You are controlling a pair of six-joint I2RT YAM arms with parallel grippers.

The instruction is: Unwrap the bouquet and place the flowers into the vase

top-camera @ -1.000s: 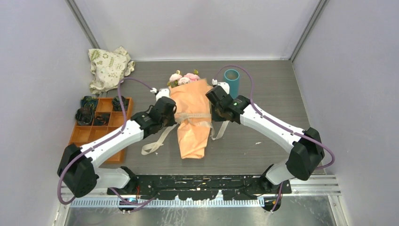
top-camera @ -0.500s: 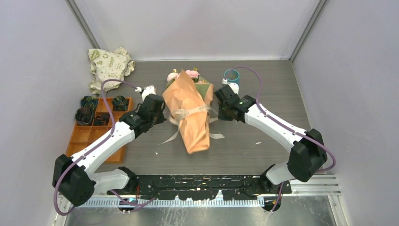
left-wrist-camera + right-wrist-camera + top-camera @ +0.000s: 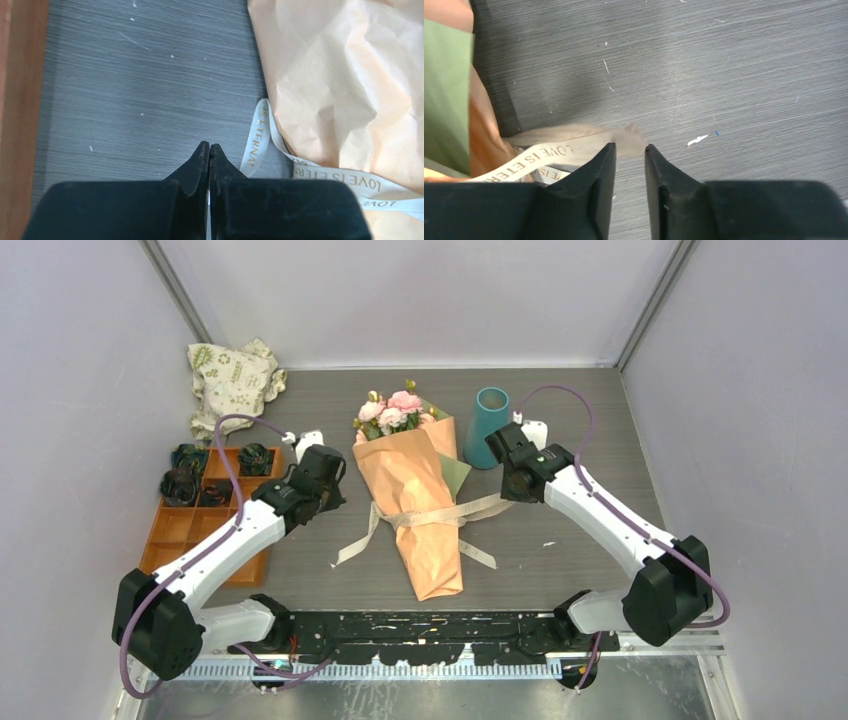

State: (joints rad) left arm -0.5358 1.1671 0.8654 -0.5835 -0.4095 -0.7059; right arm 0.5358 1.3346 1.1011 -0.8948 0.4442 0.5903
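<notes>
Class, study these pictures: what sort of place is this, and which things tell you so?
Most likely a robot test cell, not a flower shop: a left arm and right arm bolted at the edge of a grey table, plain walls closing it in, a bouquet and vase as props.

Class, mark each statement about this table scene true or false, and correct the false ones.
1. The vase stands upright near the blooms of the bouquet. True.
2. The flowers are in the vase. False: they sit in the bouquet's orange paper.
3. The left gripper is shut and empty. True.
4. The bouquet lies in the orange tray. False: it lies on the table, right of the tray.
</notes>
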